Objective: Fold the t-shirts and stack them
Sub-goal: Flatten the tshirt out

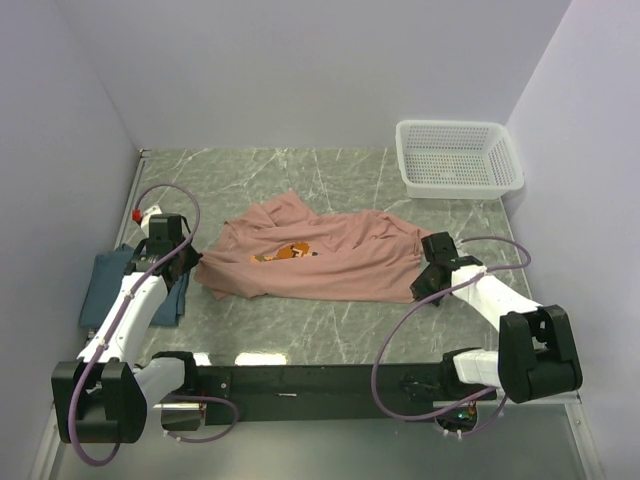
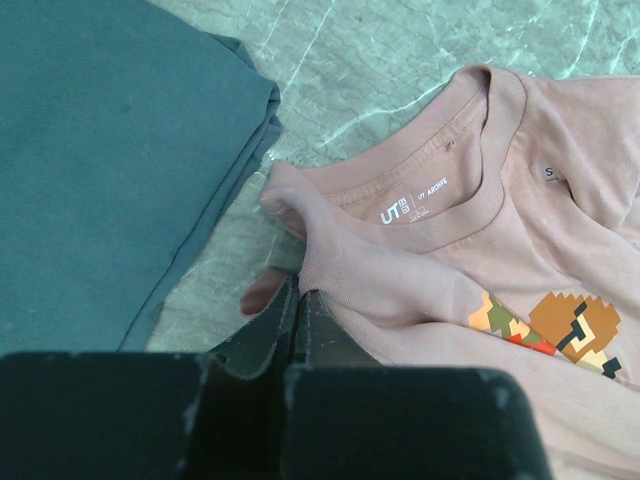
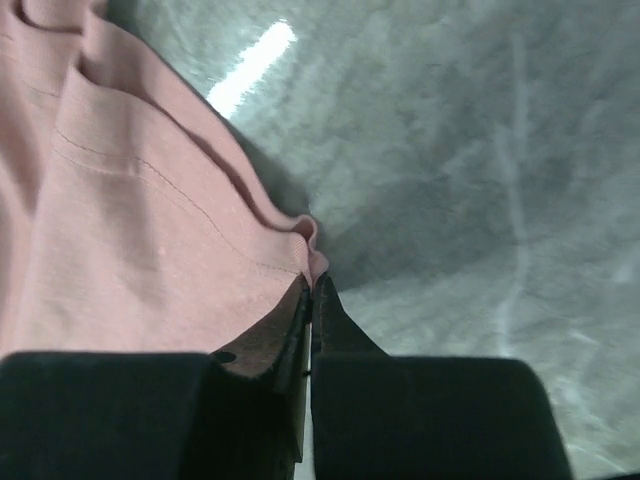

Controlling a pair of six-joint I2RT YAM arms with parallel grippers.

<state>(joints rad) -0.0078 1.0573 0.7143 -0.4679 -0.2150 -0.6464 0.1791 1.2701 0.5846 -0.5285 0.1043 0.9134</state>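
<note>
Salmon-pink t-shirt [image 1: 320, 262] lies crumpled mid-table [image 1: 300, 335]. Left gripper [image 2: 298, 298] is clenched on a fold beside its collar, right gripper [image 3: 312, 288] on its hem. Folded teal t-shirt [image 1: 105, 285] sits at left, partly hidden beneath left arm [image 1: 125, 310]. White basket [image 1: 458, 158] stands well apart, far right.

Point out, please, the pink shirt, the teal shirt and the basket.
pink shirt [image 1: 350, 262], top view, mid-body cloth.
teal shirt [image 2: 100, 150], left wrist view, folded top face.
basket [image 1: 455, 187], top view, near wall.
</note>
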